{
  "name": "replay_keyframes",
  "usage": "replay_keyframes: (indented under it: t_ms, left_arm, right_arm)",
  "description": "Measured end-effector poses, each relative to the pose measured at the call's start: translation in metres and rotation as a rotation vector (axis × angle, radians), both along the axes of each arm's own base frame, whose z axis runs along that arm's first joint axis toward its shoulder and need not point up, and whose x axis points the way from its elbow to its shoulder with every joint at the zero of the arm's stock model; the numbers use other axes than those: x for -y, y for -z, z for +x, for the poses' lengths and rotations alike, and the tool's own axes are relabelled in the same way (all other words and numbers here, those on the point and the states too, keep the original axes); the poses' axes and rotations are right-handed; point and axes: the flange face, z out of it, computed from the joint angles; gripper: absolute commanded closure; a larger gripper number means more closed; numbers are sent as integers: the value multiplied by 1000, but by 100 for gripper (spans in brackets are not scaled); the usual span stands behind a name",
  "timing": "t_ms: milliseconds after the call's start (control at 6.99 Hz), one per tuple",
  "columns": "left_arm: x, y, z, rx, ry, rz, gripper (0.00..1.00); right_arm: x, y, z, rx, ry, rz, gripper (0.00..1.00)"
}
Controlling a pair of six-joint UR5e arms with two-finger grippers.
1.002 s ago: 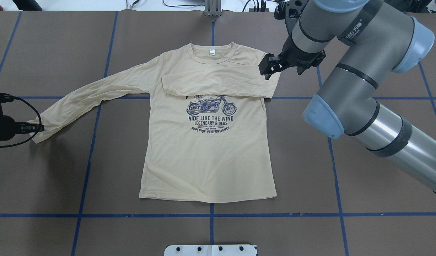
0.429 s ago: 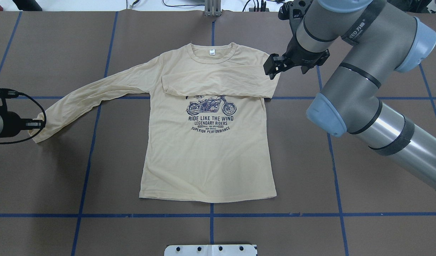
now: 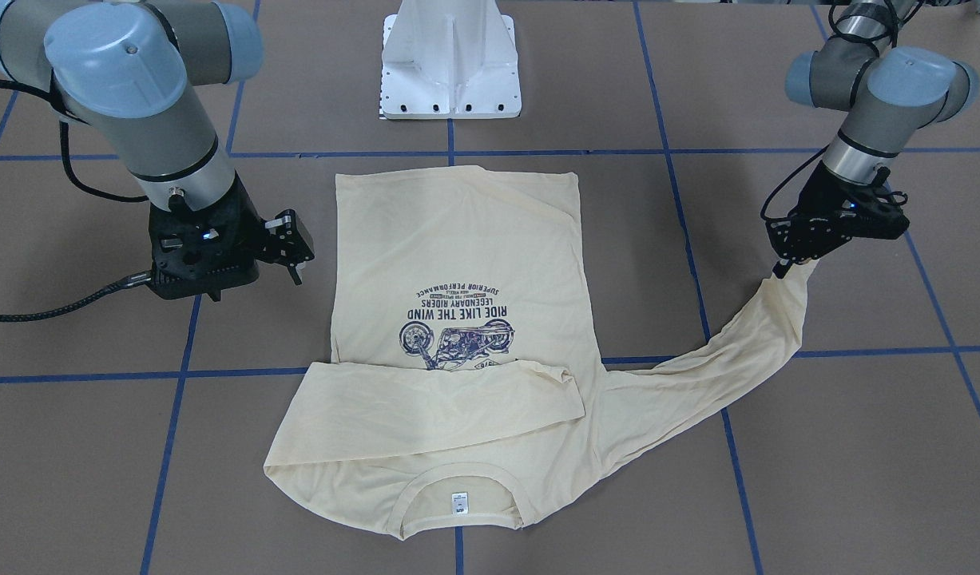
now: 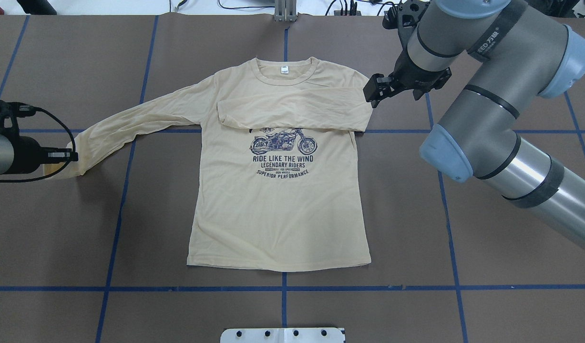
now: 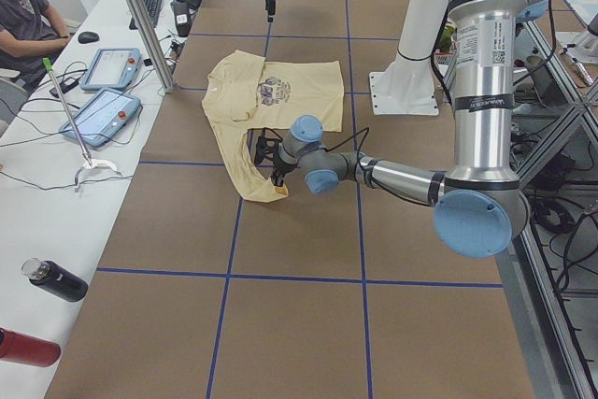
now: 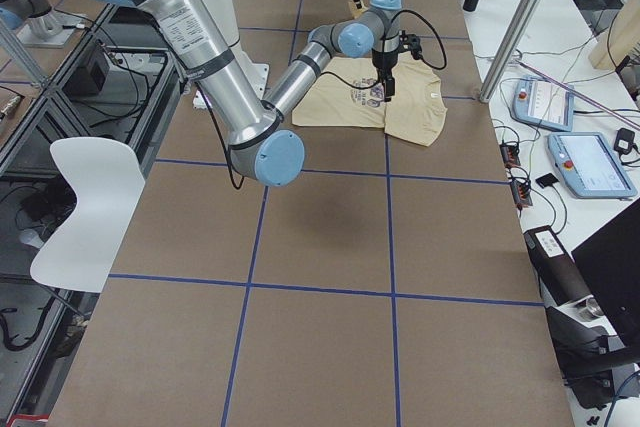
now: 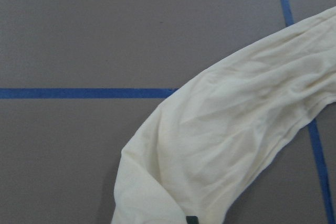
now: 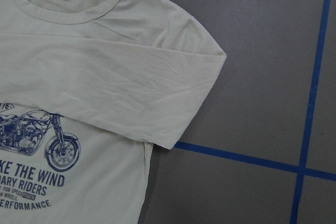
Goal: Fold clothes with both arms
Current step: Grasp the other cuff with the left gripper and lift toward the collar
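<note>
The pale cream-yellow T-shirt (image 4: 278, 214) lies flat, print up, mid-worktop (image 4: 464, 228) in the overhead view. Its collar and small white neck label (image 4: 284, 69) point to 12 o'clock and its hem to 6, and the folded sleeve (image 4: 292, 112) lies across the chest, covering the top edge of the navy motorcycle print (image 4: 283, 152). The outstretched sleeve (image 4: 144, 124) runs toward 8 o'clock, where the left pincer (image 4: 72, 156) is clamped on its cuff and holds it off the worktop, while the right pincer (image 4: 370, 91) hovers just beside the shoulder at 2 o'clock, jaws apart, gripping nothing.
</note>
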Motion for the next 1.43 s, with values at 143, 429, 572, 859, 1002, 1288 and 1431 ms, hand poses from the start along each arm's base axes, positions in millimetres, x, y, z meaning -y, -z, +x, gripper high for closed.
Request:
replay_keyframes:
  t_ms: [143, 429, 572, 859, 1002, 1288, 1431]
  left_arm:
    - [20, 52, 13, -11, 18, -20, 100]
    - [65, 160, 29, -23, 35, -56, 100]
    - [82, 215, 34, -35, 42, -71, 100]
    - [100, 328, 51, -112, 61, -121, 100]
    - [107, 381, 78, -168, 59, -161, 100]
    - [98, 440, 176, -215, 36, -230, 100]
    - [87, 436, 223, -222, 37, -244, 100]
  right_arm:
    - [0, -17, 15, 6, 4, -32, 0]
    - [-14, -60, 53, 5, 11, -79, 0]
    - [-20, -83, 69, -9, 18, -92, 0]
    - [-27, -125, 102, -36, 32, -111, 0]
    - [-28, -138, 117, -43, 35, -113, 0]
    - [-28, -147, 130, -49, 30, -116, 0]
    - [-27, -148, 131, -50, 28, -115, 0]
